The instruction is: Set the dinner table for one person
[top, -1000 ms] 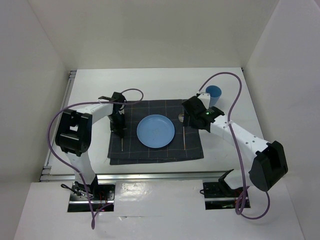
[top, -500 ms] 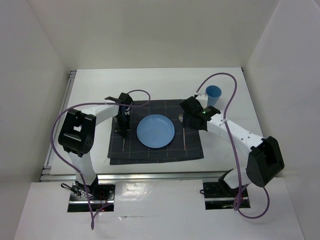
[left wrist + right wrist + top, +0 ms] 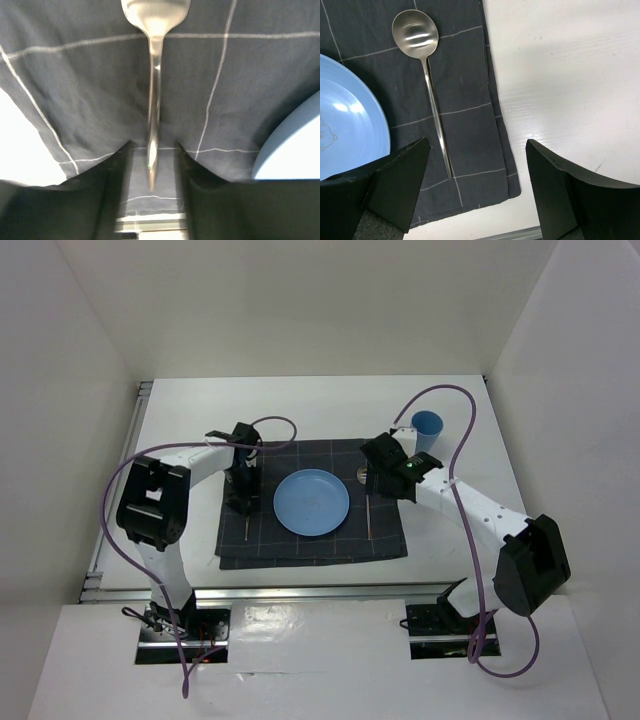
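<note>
The left gripper [image 3: 152, 150] stood spread astride a silver utensil [image 3: 155, 75] on the dark mat [image 3: 310, 545]. The right gripper [image 3: 476, 145] hung wide open above the spoon [image 3: 432, 95]. The white tabletop [image 3: 300, 410] lay beneath the mat.

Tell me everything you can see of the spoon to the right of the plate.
The spoon is shiny bare metal, with a round bowl and a thin straight handle. It lies flat on the dark grid-lined mat, bowl toward the far side, between the blue plate and the mat's right edge, clear of both. The open right hand hovers over its handle, not touching it.
</note>
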